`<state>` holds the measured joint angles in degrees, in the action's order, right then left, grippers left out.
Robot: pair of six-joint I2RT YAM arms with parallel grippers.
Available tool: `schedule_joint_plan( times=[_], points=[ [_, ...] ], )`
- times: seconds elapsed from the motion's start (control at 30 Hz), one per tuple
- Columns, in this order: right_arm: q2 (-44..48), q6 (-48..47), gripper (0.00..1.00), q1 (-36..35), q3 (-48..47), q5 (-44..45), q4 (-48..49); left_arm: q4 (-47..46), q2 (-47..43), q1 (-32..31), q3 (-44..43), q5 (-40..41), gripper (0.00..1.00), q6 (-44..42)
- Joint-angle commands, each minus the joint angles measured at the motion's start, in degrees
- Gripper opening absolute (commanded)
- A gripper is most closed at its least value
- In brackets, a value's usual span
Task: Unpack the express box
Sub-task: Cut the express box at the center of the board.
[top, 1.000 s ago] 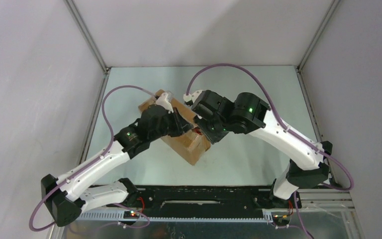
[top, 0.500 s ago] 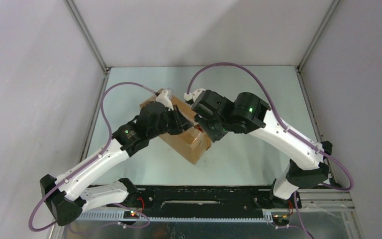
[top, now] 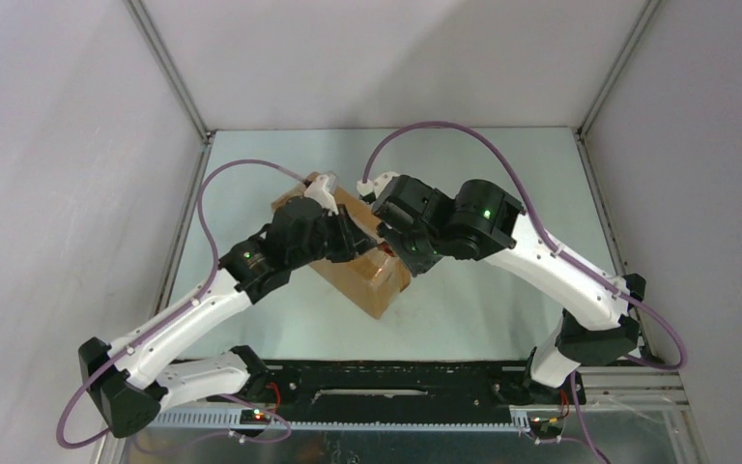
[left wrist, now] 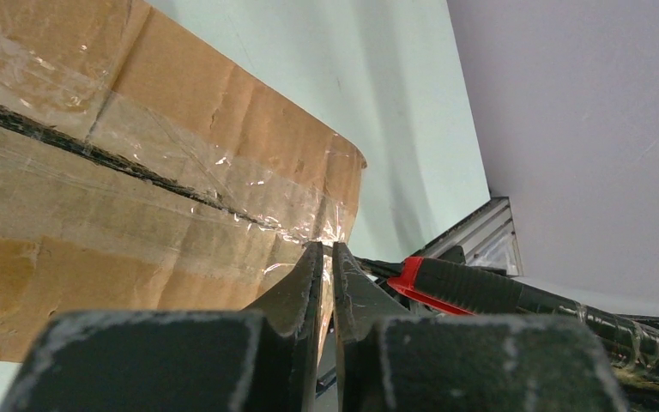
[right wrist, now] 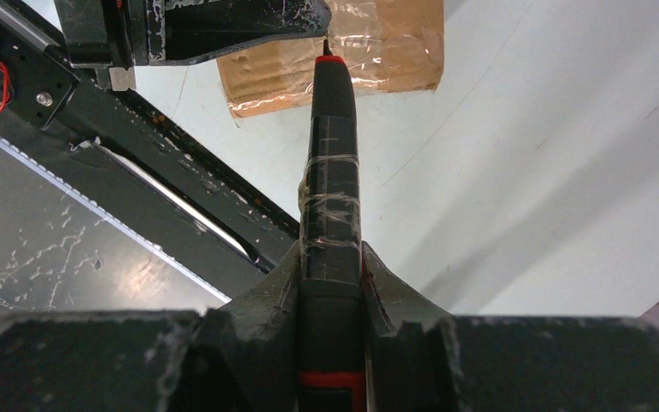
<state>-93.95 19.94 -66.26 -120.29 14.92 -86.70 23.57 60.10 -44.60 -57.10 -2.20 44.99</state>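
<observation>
- Your box (top: 371, 286) lies mid-table between the two arms. Its long axis runs diagonally from far left to near right, with the taped seam (left wrist: 137, 176) on top and already slit open along much of its length.
- Your left gripper (left wrist: 327, 254) sits at the box's near-right end, jaws almost together. You can't tell whether they pinch any tape.
- Your right gripper (right wrist: 330, 268) is clenched on a black, red-tipped cutter (right wrist: 329, 154), whose tip points at that same box end, just beside the left fingers.
- The table (top: 502, 184) is pale green, with plain grey walls around it and a black rail (top: 396, 379) at its near edge.
- Since a second ago, your left arm's elbow has crept slightly farther away. The box and right arm look unchanged.
</observation>
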Motion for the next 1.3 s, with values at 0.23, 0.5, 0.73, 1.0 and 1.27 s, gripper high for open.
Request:
schedule_joint_plan(
  times=[0.23, 0.5, 0.73, 1.0, 1.27],
  points=[
    [3.14, 1.10, 0.00, -0.61, 0.20, 1.60, 1.68, -0.48, 0.14, 0.21, -5.39, -2.33, 0.11, -0.46],
    [3.95, 1.27, 0.00, -0.71, 2.50, -0.49, 1.86, -0.60, -0.46, 0.17, -3.79, -2.73, 0.11, 0.18],
    [4.91, 1.71, 0.00, -0.74, 4.73, -0.74, 1.67, -0.89, -0.70, 0.13, -2.62, -2.85, 0.11, 0.53],
    [5.27, 1.83, 0.00, -0.71, 5.99, -0.09, 0.77, -2.24, 0.59, -1.53, -0.95, -3.55, 0.11, 1.37],
    [5.76, 1.18, 0.00, 0.60, 9.73, -1.25, 3.19, -5.07, 1.54, -2.94, 4.30, -2.71, 0.09, 3.17]
  ],
)
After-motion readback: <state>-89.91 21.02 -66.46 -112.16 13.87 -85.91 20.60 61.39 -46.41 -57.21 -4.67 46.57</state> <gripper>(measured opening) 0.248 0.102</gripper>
